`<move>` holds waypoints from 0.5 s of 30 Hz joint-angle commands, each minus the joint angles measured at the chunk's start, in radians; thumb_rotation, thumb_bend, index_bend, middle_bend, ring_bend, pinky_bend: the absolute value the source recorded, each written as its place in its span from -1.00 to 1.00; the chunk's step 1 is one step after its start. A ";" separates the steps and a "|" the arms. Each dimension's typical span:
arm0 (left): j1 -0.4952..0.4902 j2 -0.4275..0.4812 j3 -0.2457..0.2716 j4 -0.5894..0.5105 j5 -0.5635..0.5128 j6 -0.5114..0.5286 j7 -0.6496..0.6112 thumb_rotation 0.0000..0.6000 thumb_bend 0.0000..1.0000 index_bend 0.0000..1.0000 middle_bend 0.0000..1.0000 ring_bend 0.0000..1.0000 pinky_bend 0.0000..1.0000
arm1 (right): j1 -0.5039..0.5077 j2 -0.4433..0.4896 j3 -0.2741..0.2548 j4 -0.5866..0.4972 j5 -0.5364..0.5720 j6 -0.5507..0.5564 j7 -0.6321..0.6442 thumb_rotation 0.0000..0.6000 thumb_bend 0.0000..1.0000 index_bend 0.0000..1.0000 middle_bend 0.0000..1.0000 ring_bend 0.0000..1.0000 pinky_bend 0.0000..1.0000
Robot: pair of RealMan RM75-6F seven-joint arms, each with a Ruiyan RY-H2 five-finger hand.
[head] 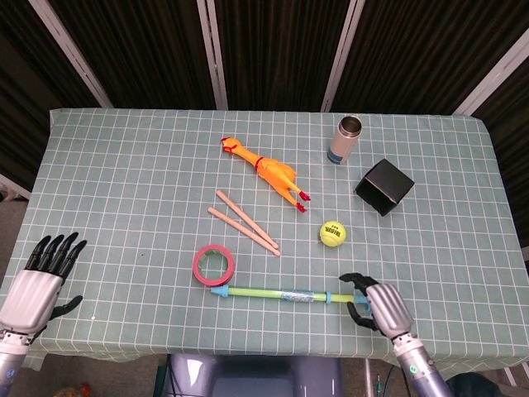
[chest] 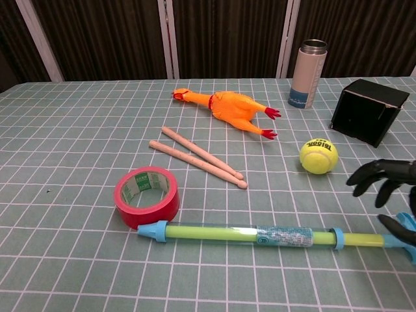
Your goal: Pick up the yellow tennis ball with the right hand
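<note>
The yellow tennis ball (head: 332,233) lies on the checked tablecloth right of centre, and shows too in the chest view (chest: 318,156). My right hand (head: 382,306) hovers near the table's front edge, over the blue handle end of the green tube. It is nearer to me than the ball and a little to its right. Its dark fingers (chest: 368,174) are spread and hold nothing, a short gap from the ball. My left hand (head: 37,281) is off the table's front left corner, fingers extended and empty.
A green and blue tube (head: 289,294) lies along the front, its handle end under my right hand. A red tape roll (head: 214,265), two wooden sticks (head: 244,222), a rubber chicken (head: 264,169), a metal flask (head: 348,139) and a black box (head: 384,186) surround the ball.
</note>
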 commanded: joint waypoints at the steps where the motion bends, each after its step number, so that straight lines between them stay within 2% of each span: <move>1: 0.000 0.000 -0.007 -0.002 -0.007 0.004 -0.005 1.00 -0.78 -1.00 -1.00 -1.00 -1.00 | 0.036 -0.040 0.033 -0.009 0.045 -0.049 -0.003 1.00 0.03 -0.49 -0.36 -0.24 0.30; 6: -0.006 -0.001 -0.009 0.004 -0.017 -0.013 -0.002 1.00 -0.78 -1.00 -1.00 -1.00 -1.00 | 0.075 -0.067 0.072 -0.016 0.110 -0.108 0.013 1.00 0.03 -0.63 -0.52 -0.31 0.30; 15: -0.005 0.004 -0.027 0.012 -0.061 -0.020 -0.029 1.00 -0.78 -1.00 -1.00 -1.00 -1.00 | 0.151 -0.119 0.144 0.014 0.220 -0.205 0.048 1.00 0.03 -0.76 -0.60 -0.38 0.30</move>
